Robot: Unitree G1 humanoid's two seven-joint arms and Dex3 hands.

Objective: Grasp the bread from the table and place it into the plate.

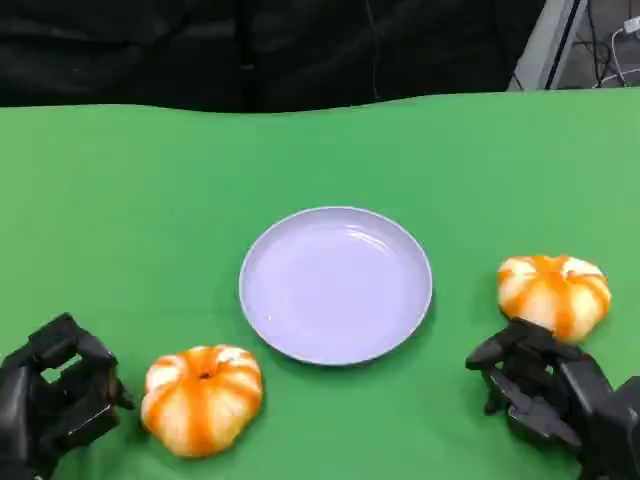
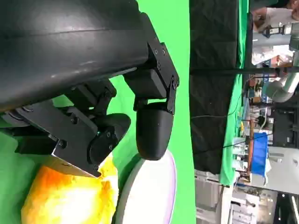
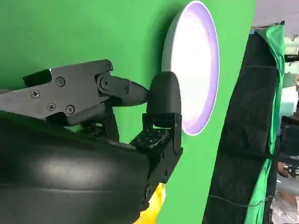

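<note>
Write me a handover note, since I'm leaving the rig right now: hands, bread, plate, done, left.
Left hand: holds nothing, beside the left bread, not touching it.
Right hand: holds nothing, just short of the right bread.
Plate: mid-table between the breads, nothing in it.
Done: no bread grasped yet.
Left: grasp a bread, place it into the plate.

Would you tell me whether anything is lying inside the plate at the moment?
Nothing lies inside the plate; its pale dish shows bare in the head view. Both breads, one near the left hand, the other near the right hand, sit on the green table.
</note>
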